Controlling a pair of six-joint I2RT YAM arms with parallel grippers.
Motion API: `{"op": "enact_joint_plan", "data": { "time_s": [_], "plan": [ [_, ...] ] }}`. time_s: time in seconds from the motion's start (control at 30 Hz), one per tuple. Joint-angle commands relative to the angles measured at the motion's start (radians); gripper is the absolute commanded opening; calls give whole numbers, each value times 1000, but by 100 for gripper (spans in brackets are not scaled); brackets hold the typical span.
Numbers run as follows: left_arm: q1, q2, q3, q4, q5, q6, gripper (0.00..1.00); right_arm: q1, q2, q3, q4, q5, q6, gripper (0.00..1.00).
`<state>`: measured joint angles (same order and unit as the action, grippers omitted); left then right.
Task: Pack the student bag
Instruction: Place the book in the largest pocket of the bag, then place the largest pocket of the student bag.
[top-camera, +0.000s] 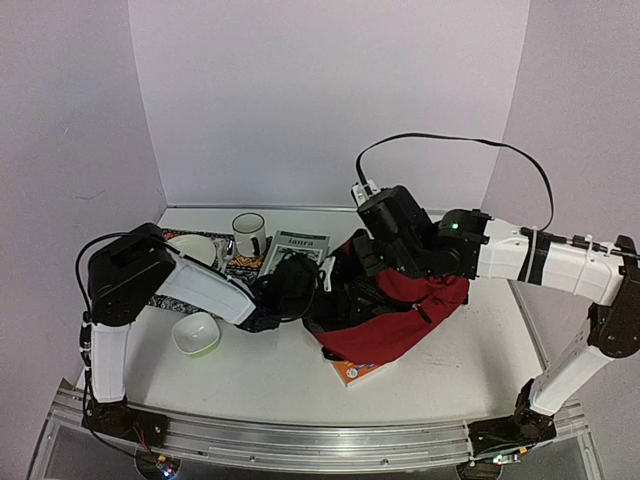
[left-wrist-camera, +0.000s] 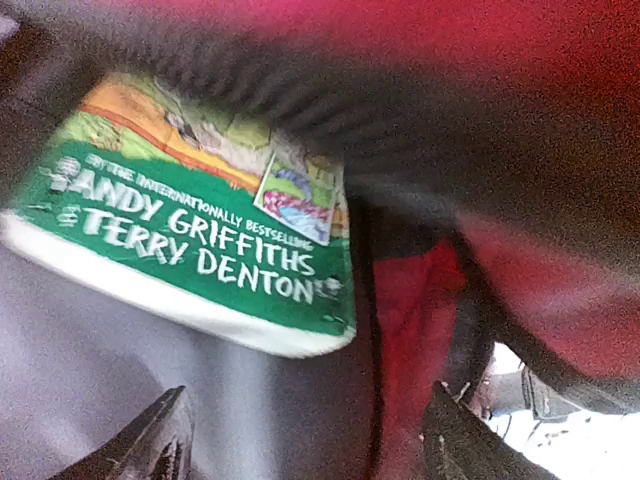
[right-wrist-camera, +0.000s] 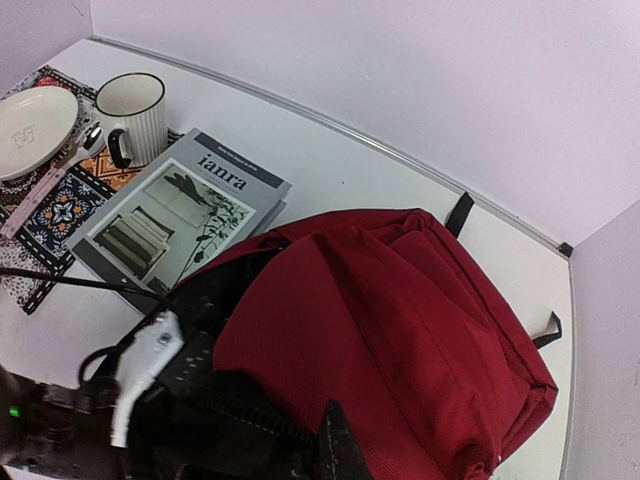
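Note:
The student bag is dark red and lies in the middle of the table; it also fills the right wrist view. My right gripper is shut on the bag's upper flap by the black zipper edge and holds it lifted; only one finger shows. My left gripper reaches into the bag's mouth. In the left wrist view it is open and empty, its fingers wide apart under the red fabric. A green book lies just ahead of it.
An orange book corner pokes out at the bag's near edge. A grey "ianra" magazine, a white mug, a plate with a spoon on a patterned mat, and a green-and-white bowl lie to the left.

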<state>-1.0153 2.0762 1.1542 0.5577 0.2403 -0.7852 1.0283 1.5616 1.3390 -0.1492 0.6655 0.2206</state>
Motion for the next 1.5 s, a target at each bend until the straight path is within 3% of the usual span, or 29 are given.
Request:
{"op": "enact_joint_plan", "data": {
  "time_s": [0.0,0.23,0.53,1.0,1.23,1.47],
  "plan": [
    [4,-194,-61,-18,-66,119,84,-28,-76,-31,15,68,-8,0],
    [4,-380,-165,-129,-98,189,85,-128,-116,-110,1,55,11,0],
    [54,-528,-242,-408,-175,216,89,-278,-184,-164,-10,44,5,1],
    [177,-552,-333,-450,-68,173,84,-470,-123,0,-75,20,-82,4],
    [179,-480,-302,-449,-18,171,82,-471,-105,-11,-135,-314,-36,22],
    [179,-420,-269,-472,13,176,75,-410,-124,-33,-214,-584,35,50]
  ]
}}
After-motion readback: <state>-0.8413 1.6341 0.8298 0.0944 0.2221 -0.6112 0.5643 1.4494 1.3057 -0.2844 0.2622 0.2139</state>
